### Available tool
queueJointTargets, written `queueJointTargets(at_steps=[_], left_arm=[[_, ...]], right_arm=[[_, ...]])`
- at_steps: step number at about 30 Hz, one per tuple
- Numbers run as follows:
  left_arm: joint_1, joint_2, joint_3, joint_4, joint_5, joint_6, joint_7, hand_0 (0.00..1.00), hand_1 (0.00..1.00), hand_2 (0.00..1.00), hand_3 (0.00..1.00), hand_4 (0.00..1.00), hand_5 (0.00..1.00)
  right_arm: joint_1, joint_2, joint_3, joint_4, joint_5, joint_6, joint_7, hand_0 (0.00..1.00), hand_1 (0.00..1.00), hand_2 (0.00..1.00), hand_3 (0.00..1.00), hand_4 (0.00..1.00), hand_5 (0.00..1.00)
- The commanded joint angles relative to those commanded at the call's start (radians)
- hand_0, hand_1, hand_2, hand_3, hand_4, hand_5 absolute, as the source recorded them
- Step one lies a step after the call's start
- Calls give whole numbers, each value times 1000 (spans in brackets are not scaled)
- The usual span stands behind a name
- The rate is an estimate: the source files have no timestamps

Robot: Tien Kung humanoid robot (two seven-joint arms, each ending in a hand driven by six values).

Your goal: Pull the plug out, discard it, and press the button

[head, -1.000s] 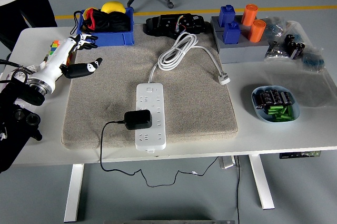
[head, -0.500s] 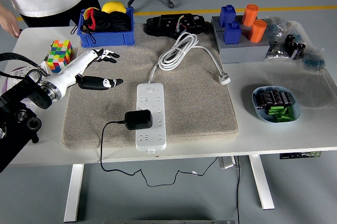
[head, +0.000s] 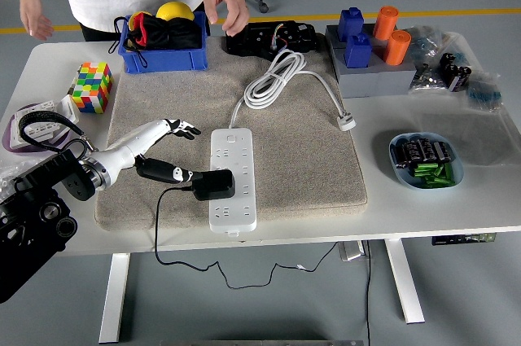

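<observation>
Head view: white table (head: 488, 199), most of its middle covered by a beige mat (head: 293, 151). A person in a white shirt stands at the far side; one hand (head: 228, 8) hangs over the far edge beside the blue bin (head: 163, 57), the other hand (head: 34, 19) is off the table at upper left.

White power strip (head: 230, 177) lies lengthwise on the mat, its white cable (head: 273, 85) coiled toward the far edge and ending in a loose white plug (head: 347, 123) at the mat's right edge.

Left arm enters from lower left. Left hand (head: 167, 151) is over the mat just left of the strip, fingers (head: 183, 128) spread and holding nothing; the thumb points toward the black plug (head: 213, 185) and reaches its left side, contact cannot be judged. The black plug is seated in the strip's near half, its black cord (head: 163, 232) running off the near table edge.

Far right: grey block (head: 370, 77) carrying blue and orange pieces. Near right: a light blue dish (head: 426, 160) of batteries. Far left: a colour cube (head: 91, 87). Button on the strip's far end (head: 231, 139), untouched.
</observation>
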Motion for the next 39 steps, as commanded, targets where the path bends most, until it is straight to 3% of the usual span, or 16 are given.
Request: queueJointTargets(at_steps=[11, 12, 17, 18, 20, 23, 24, 29, 30, 35, 36, 39], left_arm=[[13, -16, 46, -21, 6, 7, 14, 868, 783, 732, 773, 998, 157], [14, -18, 55, -23, 5, 9, 14, 865, 760, 713, 765, 997, 107], [23, -32, 73, -30, 1, 28, 4, 865, 760, 713, 765, 997, 107], [23, -35, 76, -30, 0, 34, 1, 842, 711, 667, 749, 988, 92], [22, -40, 79, -30, 5, 43, -4, 842, 711, 667, 749, 988, 92], [17, -47, 85, -24, 9, 50, -7, 842, 711, 667, 749, 988, 92], [14, -49, 90, -20, 10, 52, -9, 814, 672, 634, 732, 971, 31], [-1, -61, 105, 5, 16, 62, -12, 814, 672, 634, 732, 971, 31], [-3, -63, 105, 9, 18, 64, -13, 777, 629, 600, 704, 923, 2], [-11, -67, 117, 27, 25, 65, -13, 777, 629, 600, 704, 923, 2], [-11, -66, 117, 27, 23, 67, -13, 727, 583, 546, 649, 887, 2], [-11, -67, 116, 28, 19, 77, -11, 727, 583, 546, 649, 887, 2]], right_arm=[[-8, 1, 2, 0, 0, 2, 4, 740, 660, 644, 612, 663, 474], [-9, 2, 4, 0, -1, 2, 4, 740, 660, 645, 612, 663, 474], [-12, 3, 3, 0, -1, 3, 4, 740, 660, 645, 612, 663, 474], [-13, 3, 2, 0, -1, 3, 4, 740, 660, 644, 612, 663, 474], [-13, 3, 2, 0, -2, 2, 3, 740, 660, 644, 612, 663, 474], [-13, 4, 0, 0, 1, 3, 6, 740, 660, 644, 612, 663, 474], [-13, 4, 0, 0, 1, 3, 6, 740, 660, 644, 612, 663, 474], [-14, 6, 6, 0, 1, 3, 7, 740, 660, 644, 612, 663, 474], [-15, 6, 7, 0, 1, 3, 8, 740, 660, 644, 612, 662, 474], [-17, 2, 9, 0, 1, 2, 4, 740, 660, 644, 612, 662, 474], [-17, 2, 10, 0, 0, 2, 5, 740, 660, 644, 612, 662, 474], [-19, 3, 12, 0, 0, 1, 7, 740, 660, 644, 612, 662, 474]])
